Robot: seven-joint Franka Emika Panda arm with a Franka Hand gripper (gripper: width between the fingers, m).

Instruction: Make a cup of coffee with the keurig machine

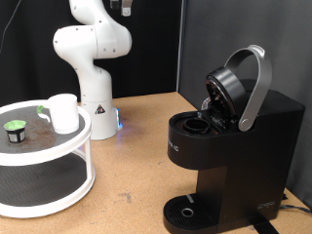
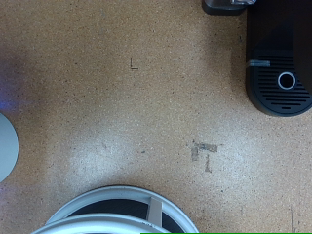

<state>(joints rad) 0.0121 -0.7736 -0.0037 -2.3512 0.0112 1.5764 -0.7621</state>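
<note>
The black keurig machine stands at the exterior view's right. Its silver-handled lid is raised and the pod chamber is open. The white cup stands on the top tier of a white round two-tier stand at the left. A small dark pod with a green top sits near it. The arm reaches up out of the picture; only a dark bit of the hand shows at the top edge, high above the table. The wrist view looks down on the machine's drip tray; no fingers show.
The white robot base stands at the back between the stand and the machine. The stand's rim shows in the wrist view. A tape mark is on the cork tabletop. A dark wall is behind.
</note>
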